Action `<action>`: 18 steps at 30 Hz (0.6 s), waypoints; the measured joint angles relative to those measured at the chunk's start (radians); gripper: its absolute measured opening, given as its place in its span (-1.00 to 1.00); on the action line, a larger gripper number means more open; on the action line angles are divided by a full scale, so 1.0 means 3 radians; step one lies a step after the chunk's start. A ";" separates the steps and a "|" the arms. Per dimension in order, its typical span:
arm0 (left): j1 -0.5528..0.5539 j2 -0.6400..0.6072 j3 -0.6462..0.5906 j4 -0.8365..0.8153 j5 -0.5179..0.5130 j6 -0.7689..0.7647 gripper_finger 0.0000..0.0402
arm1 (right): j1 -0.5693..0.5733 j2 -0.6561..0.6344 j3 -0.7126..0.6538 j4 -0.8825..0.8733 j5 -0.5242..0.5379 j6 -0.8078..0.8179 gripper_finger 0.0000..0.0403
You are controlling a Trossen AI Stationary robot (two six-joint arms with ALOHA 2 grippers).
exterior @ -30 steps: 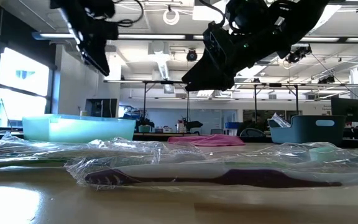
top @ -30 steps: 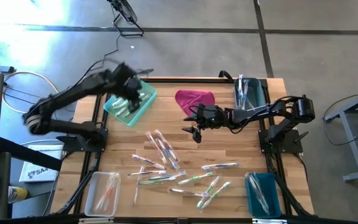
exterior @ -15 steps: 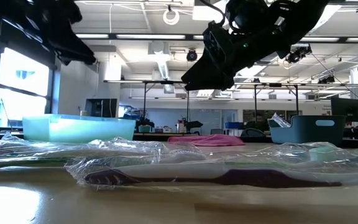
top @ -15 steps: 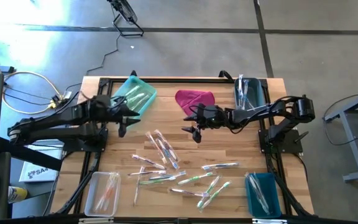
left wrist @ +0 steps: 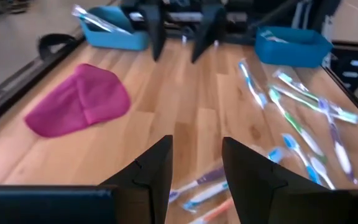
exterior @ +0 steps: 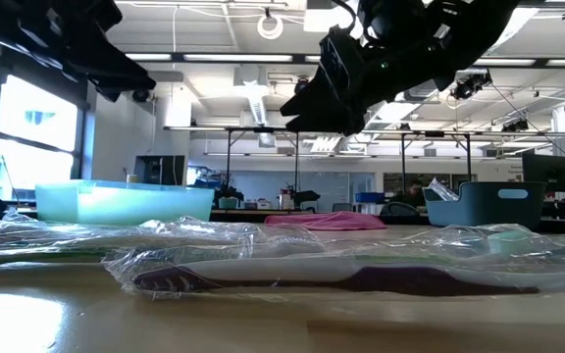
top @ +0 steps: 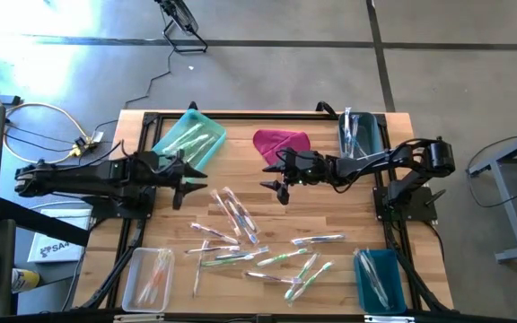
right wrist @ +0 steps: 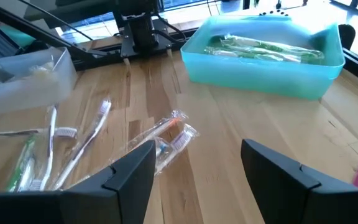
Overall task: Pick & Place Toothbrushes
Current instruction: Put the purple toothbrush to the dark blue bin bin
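Observation:
Several wrapped toothbrushes (top: 249, 238) lie flat and scattered on the wooden table's middle and near part; they also show in the left wrist view (left wrist: 303, 118) and the right wrist view (right wrist: 160, 140). One purple-handled toothbrush (exterior: 341, 279) lies close to the low camera. My left gripper (top: 187, 184) (left wrist: 196, 168) hovers open and empty above the table, just near of the light teal bin. My right gripper (top: 276, 186) (right wrist: 197, 168) hovers open and empty near the magenta cloth, facing the left one.
A light teal bin (top: 191, 139) at the far left holds green toothbrushes. A magenta cloth (top: 282, 144) lies at the far middle. A blue bin (top: 360, 135) stands far right, another blue bin (top: 380, 278) near right, and a clear bin (top: 146, 278) near left.
My left arm has swung away from above the light teal bin and stretched out level; its gripper now sits just near of that bin, pointing toward the table's right. The toothbrushes have not moved.

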 joint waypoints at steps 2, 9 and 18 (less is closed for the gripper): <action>-0.0069 0.0011 -0.0043 0.0021 0.0000 -0.0001 -0.32 | 0.0000 0.0000 0.0000 0.0000 0.0000 0.0035 0.14; -0.0297 0.0025 -0.0131 0.0111 -0.0025 -0.0015 -0.32 | 0.0008 0.0000 0.0000 0.0016 0.0000 0.0259 0.14; -0.0577 0.0027 -0.0297 0.0328 -0.0025 -0.0014 -0.32 | 0.0175 0.0000 0.0000 0.0277 0.0001 0.0347 0.14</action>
